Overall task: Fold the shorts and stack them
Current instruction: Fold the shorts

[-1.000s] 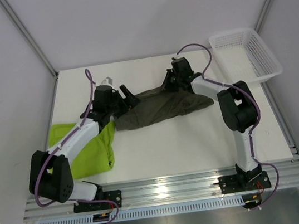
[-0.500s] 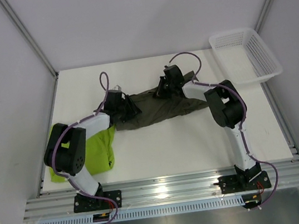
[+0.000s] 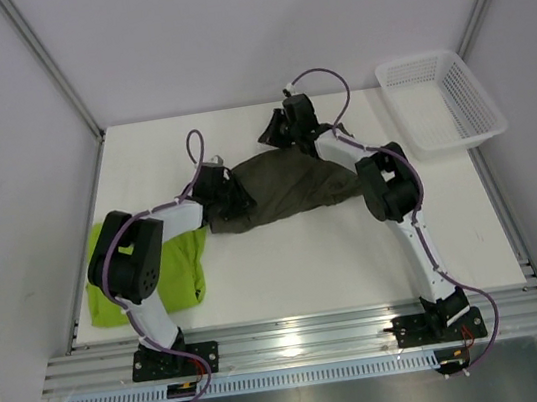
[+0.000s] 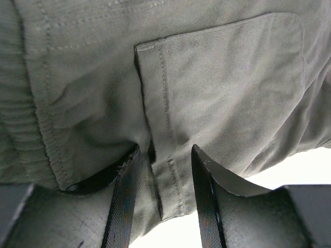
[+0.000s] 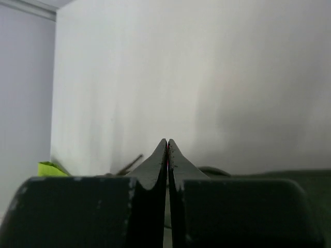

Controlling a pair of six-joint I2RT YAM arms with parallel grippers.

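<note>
The dark olive-grey shorts (image 3: pixel 292 187) lie bunched across the middle of the table. My left gripper (image 3: pixel 235 198) is at their left end. In the left wrist view it (image 4: pixel 165 150) is part shut, and its fingers straddle a fold by the shorts' back pocket (image 4: pixel 227 88). My right gripper (image 3: pixel 271 132) is at the shorts' far edge, pointing left. Its jaws (image 5: pixel 167 140) are shut, and a thin strip of olive cloth shows low between them. The lime green shorts (image 3: pixel 182 266) lie flat at the left, partly under my left arm. A corner of them (image 5: pixel 49 168) shows in the right wrist view.
A white mesh basket (image 3: pixel 414 61) stands at the table's far right corner. Walls close the table in on the left, right and back. The arms' mounting rail (image 3: pixel 299 336) runs along the near edge.
My left gripper has come down from above the table onto the olive shorts' left end. My right gripper has moved left and away, and the shorts' far edge has spread out towards it.
</note>
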